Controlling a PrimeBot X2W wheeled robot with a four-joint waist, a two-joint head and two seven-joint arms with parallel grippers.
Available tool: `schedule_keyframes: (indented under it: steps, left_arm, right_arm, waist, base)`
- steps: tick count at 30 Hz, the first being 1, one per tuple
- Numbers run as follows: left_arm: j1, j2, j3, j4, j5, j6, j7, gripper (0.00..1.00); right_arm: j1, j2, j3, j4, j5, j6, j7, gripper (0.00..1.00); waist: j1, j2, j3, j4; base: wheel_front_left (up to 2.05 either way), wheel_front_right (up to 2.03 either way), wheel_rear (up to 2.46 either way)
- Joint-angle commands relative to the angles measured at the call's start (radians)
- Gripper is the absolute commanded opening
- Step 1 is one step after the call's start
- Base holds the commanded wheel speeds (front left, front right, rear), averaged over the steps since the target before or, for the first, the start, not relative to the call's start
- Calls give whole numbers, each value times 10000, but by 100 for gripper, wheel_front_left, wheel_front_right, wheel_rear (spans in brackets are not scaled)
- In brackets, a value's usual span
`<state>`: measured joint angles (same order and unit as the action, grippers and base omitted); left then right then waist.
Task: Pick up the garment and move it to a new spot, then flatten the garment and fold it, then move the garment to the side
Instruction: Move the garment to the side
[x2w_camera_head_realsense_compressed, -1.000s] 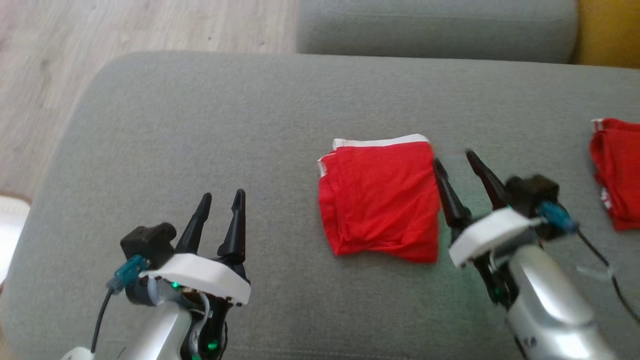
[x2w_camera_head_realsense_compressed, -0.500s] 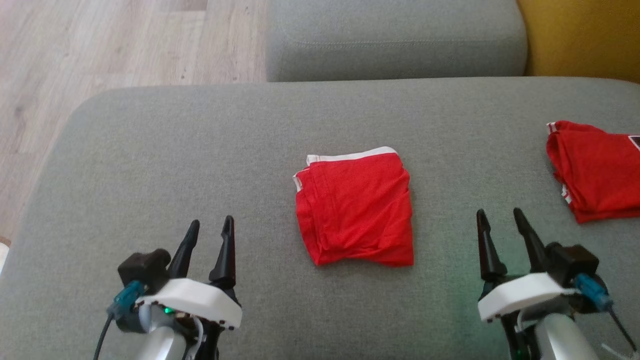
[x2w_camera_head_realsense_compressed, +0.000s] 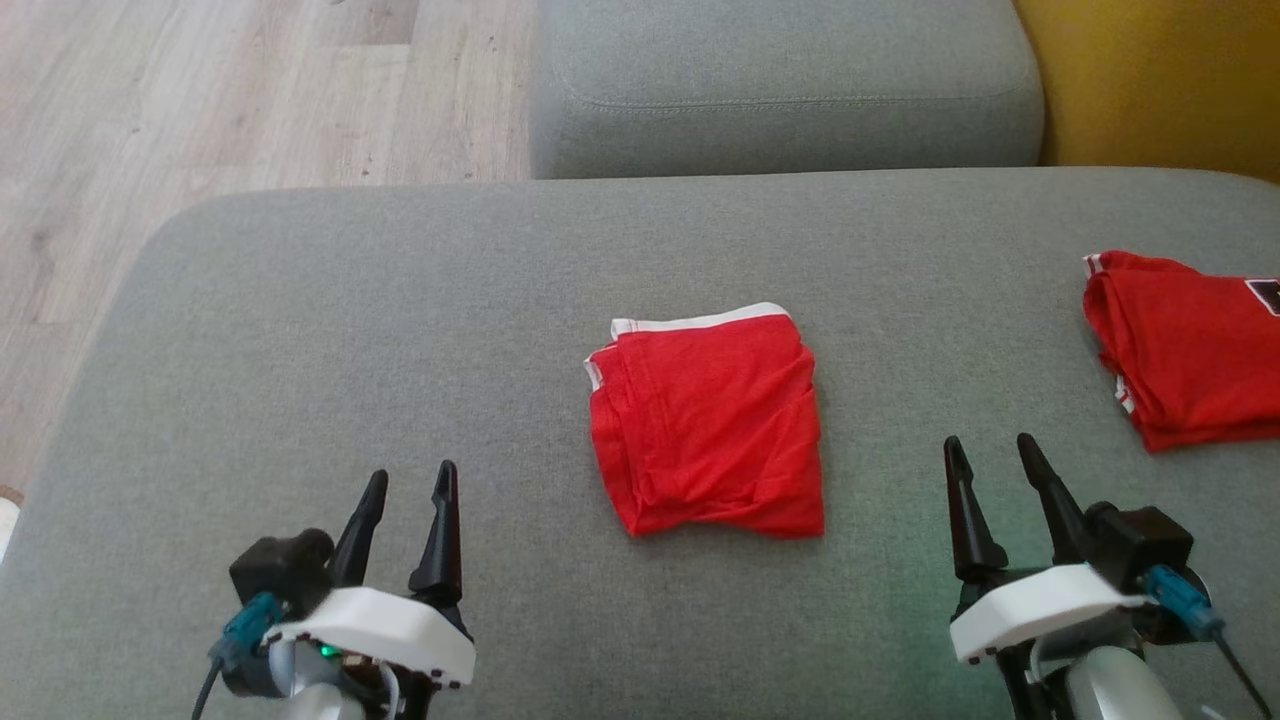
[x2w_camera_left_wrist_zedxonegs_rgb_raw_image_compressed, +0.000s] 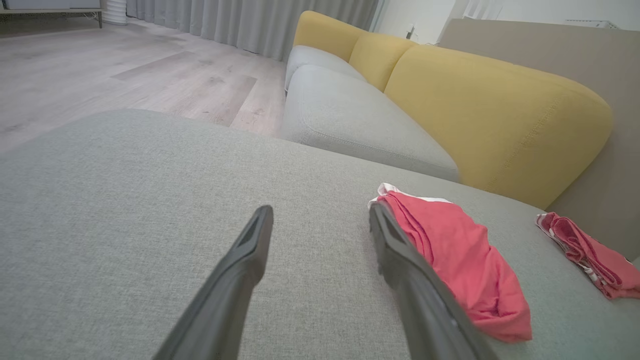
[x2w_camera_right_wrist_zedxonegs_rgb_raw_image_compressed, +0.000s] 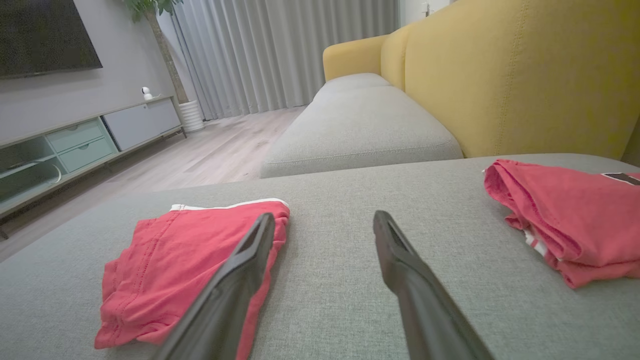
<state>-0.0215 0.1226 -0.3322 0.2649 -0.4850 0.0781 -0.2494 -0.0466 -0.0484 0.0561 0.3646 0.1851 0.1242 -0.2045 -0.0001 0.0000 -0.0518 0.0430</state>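
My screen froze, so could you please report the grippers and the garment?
Left gripper open, empty. Right gripper open, empty. Folded red garment flat between them. Second red garment at right, apart.

even soft daylight, faint shadows, sharp focus, wide-angle wrist distortion

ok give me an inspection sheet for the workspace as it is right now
surface: grey cushion, flat
job's things: red garment, folded, white trim at its far edge, lying mid-cushion
clutter: second red garment, folded, at the right edge of the head view
grippers: left gripper and right gripper open, fingers holding nothing, one on each side of the red garment and apart from it
cables: left plug and right plug, blue, each with a black lead at the wrist, off the cloth
surroundings: wooden floor, another grey seat, yellow backrest, curtains
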Motion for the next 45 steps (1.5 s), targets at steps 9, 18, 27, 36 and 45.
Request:
schedule_keyframes:
  steps: [9, 18, 27, 36, 45]
  left_arm:
    - [-340, -48, 553, -314, 229, -74, -124, 100]
    - [-340, -124, 604, -343, 331, -116, -124, 100]
    - [-378, -167, 652, -361, 415, -159, -124, 100]
    - [-639, -225, 551, -532, 534, -238, -124, 100]
    - [-763, -356, 621, -847, 598, -219, -124, 100]
  right_arm:
    - [-171, -19, 240, -446, -38, 65, 113, 100]
    - [-211, -19, 159, -415, -221, 65, 227, 100]
    - [-446, -19, 137, -305, -252, 65, 762, 100]
    - [-2399, -18, 108, 92, -681, 65, 2702, 100]
    - [-3387, -80, 81, 1162, -461, 65, 4472, 100]
  waist:
    - [1, 0, 24, 42]
    - [1, 0, 72, 57]
    - [1, 0, 172, 95]
    - [1, 0, 457, 527]
    - [1, 0, 1067, 1232]
  base:
    - [0, 0, 0]
    - [0, 0, 0]
    - [0, 0, 0]
    - [0, 0, 0]
    - [0, 0, 0]
